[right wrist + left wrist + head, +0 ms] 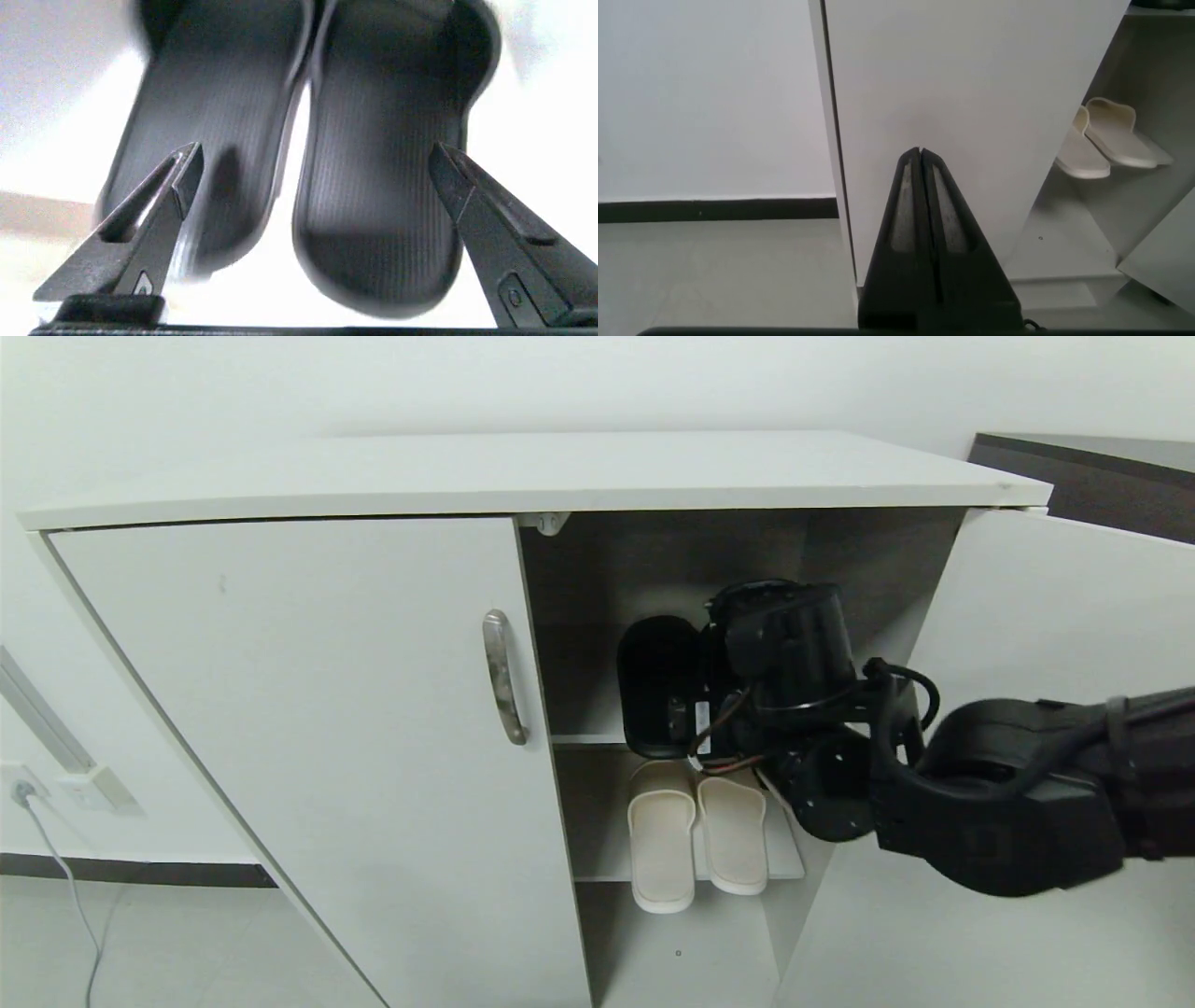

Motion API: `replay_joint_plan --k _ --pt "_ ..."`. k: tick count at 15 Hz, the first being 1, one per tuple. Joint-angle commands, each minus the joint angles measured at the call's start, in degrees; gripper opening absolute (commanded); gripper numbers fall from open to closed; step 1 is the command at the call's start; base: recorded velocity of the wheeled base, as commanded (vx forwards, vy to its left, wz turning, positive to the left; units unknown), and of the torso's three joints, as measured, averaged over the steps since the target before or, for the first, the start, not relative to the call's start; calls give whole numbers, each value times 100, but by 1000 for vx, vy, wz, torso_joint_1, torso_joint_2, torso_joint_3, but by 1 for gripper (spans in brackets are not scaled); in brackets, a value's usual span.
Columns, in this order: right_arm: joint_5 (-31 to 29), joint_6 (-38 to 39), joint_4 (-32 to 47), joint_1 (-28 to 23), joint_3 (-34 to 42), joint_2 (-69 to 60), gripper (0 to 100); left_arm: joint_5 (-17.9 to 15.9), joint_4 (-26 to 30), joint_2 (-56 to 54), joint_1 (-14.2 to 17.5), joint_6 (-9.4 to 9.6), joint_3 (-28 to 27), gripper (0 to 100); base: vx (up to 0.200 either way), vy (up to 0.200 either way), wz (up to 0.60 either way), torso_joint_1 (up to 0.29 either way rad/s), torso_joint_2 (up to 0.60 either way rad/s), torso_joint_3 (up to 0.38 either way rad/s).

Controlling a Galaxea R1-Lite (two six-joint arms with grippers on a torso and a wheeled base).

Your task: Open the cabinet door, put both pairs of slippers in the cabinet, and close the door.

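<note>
In the cabinet, one slipper pair lies on the upper shelf, another pair just below.

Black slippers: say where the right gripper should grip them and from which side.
Pinch the black slippers together across their outer edges, near the ends facing the opening, coming from the front of the cabinet: they lie side by side, and the right gripper, jaws open, straddles both.
</note>
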Motion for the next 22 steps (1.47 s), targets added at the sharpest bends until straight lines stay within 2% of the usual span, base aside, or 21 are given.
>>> replay_joint_plan --k 1,5,7,8,20,22 --pt "457 -25 -772 193 1340 -841 100 -2 -1 -1 -2 -2 1 0 0 0 0 0 0 0" --pt "1213 -42 -1941 316 2430 -999 100 -2 -1 -1 -2 7 1 0 0 0 0 0 0 0" --pt "1274 -51 -2284 360 2588 -805 100 -2 -1 -1 -2 16 1 0 0 0 0 0 0 0" --pt "1283 -60 -2372 378 2615 -726 0 -2 -1 -1 6 16 1 0 0 0 0 0 0 0" --pt "1186 -166 -2416 624 2799 -410 0 -2 -1 -1 -2 16 1 0 0 0 0 0 0 0" --pt "1186 -183 -2530 633 2852 -410 0 -2 -1 -1 -2 16 1 0 -200 0 0 5 2 5"
